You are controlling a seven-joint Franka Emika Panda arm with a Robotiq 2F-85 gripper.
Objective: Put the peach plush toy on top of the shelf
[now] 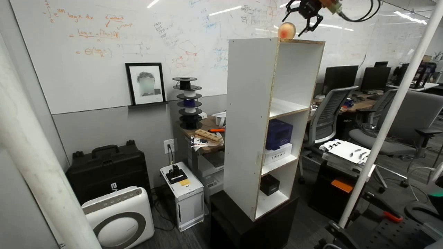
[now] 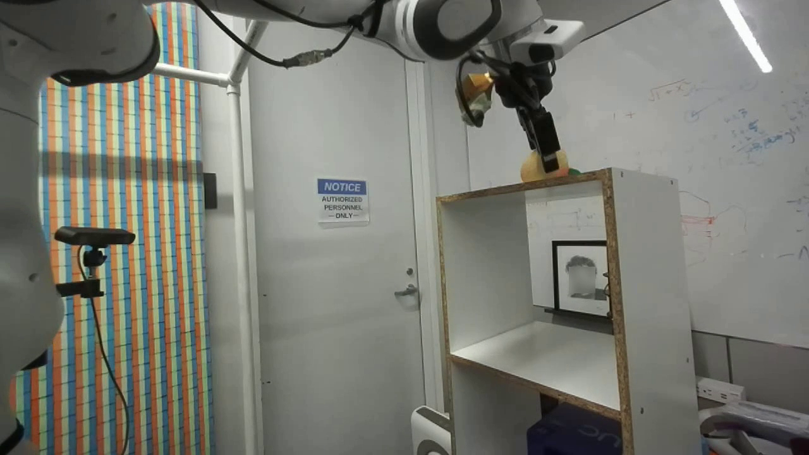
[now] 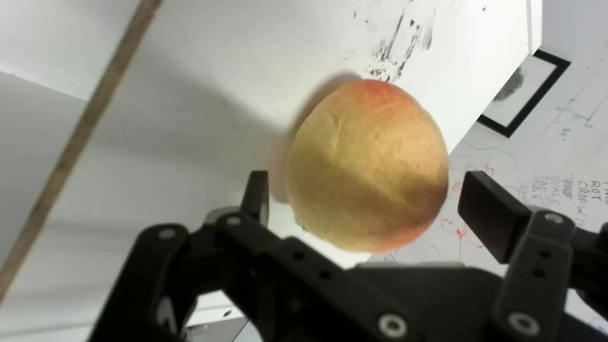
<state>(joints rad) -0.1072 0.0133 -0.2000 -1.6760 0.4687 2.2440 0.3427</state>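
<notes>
The peach plush toy point(image 1: 287, 30) is a yellow-orange ball with red patches. It rests on the flat top of the tall white shelf point(image 1: 250, 121), near one edge. It also shows in an exterior view point(image 2: 535, 167), partly behind a finger, with a bit of green beside it. The shelf shows there too point(image 2: 651, 284). In the wrist view the toy point(image 3: 368, 161) sits on the white shelf top point(image 3: 209, 85). My gripper point(image 3: 365, 194) is open, its fingers either side of the toy with visible gaps. In an exterior view the gripper point(image 1: 292, 27) is just above the shelf top.
A dark blue-purple box point(image 1: 279, 133) and a small black box point(image 1: 269, 185) stand in lower compartments. The shelf stands on a low black cabinet point(image 1: 235, 216). A whiteboard point(image 1: 193, 41) is behind, with a framed portrait point(image 1: 146, 84). White poles point(image 1: 391, 114) stand around.
</notes>
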